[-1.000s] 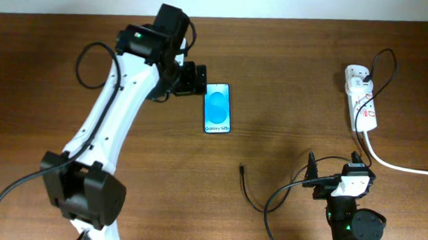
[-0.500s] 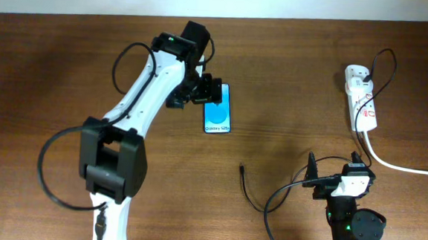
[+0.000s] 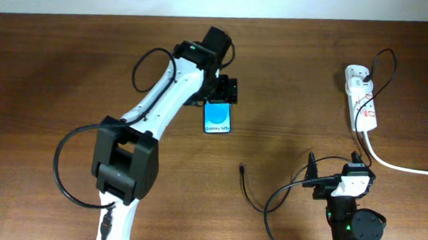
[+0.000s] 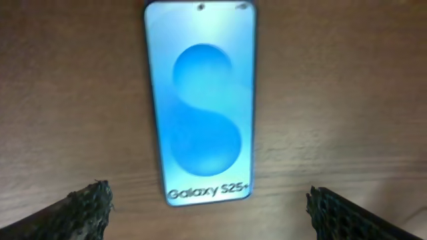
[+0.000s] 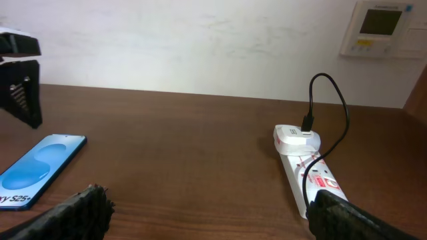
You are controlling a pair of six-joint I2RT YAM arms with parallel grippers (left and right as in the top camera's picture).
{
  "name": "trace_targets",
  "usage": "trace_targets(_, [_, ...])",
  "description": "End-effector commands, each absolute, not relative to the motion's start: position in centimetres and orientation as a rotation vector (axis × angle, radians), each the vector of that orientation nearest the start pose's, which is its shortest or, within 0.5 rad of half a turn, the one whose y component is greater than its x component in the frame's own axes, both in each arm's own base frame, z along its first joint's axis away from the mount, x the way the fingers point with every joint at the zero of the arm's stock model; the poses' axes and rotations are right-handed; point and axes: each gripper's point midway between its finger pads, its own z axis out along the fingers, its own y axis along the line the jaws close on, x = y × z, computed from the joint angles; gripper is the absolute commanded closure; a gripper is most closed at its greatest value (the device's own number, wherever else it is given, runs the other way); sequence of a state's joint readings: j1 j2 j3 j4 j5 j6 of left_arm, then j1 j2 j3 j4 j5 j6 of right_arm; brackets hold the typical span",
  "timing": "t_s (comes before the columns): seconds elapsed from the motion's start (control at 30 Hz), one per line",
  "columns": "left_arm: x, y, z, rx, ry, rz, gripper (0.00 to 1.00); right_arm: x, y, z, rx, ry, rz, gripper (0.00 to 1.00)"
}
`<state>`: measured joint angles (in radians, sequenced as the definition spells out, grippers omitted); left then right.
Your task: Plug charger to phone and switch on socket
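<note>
The phone (image 3: 218, 120) lies flat on the table (image 3: 46, 58), screen up and lit blue. Its long side runs from the far edge toward the robot. The end with the dark words is the near end.

The left gripper (image 3: 222, 91) hangs in the air over the phone's far half and does not touch it. Its jaws are wide open and hold nothing. In the left wrist view its fingers (image 4: 87, 210) stand wider apart than the phone is across, so the phone's narrow way would fit between them.

The charger (image 3: 248, 190) is a thin black cable. Its small tip lies on the table near the phone's near end, off to the right and closer to the robot. The hole for the tip is likely at that near end. So the tip would have to go away from the robot and to the left, in line with the phone's long side.

The right gripper (image 3: 334, 161) sits by the near edge, also wide open and empty. It is about as far from the cable tip as the left one.

The socket (image 3: 362, 99) lies far to the right, well apart from the phone. The right arm is closer to it.
</note>
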<state>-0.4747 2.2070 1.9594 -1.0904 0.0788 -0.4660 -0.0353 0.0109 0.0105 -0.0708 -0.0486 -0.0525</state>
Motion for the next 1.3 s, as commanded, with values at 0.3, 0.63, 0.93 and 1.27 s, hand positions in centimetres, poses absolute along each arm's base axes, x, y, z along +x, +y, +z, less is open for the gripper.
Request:
trace_targets(0.3, [43.8, -23.5, 3.5, -0.079, 2.982, -0.178, 0.01, 24.6, 0.1, 15.7, -0.055, 1.644, -0.024, 0.02])
trace_targets(0.63, [45.4, -24.2, 3.8, -0.157, 2.888, -0.142, 0.01, 24.6, 0.1, 15.7, -0.055, 1.644, -0.024, 0.02])
trace_targets(0.93, [45.9, -24.7, 3.2, -0.077, 2.839, -0.052, 0.01, 24.6, 0.1, 15.7, -0.055, 1.644, -0.024, 0.02])
trace_targets(1.27, [44.1, -24.1, 4.0, 0.051, 2.990, -0.197, 0.01, 24.6, 0.1, 15.7, -0.055, 1.644, -0.024, 0.02])
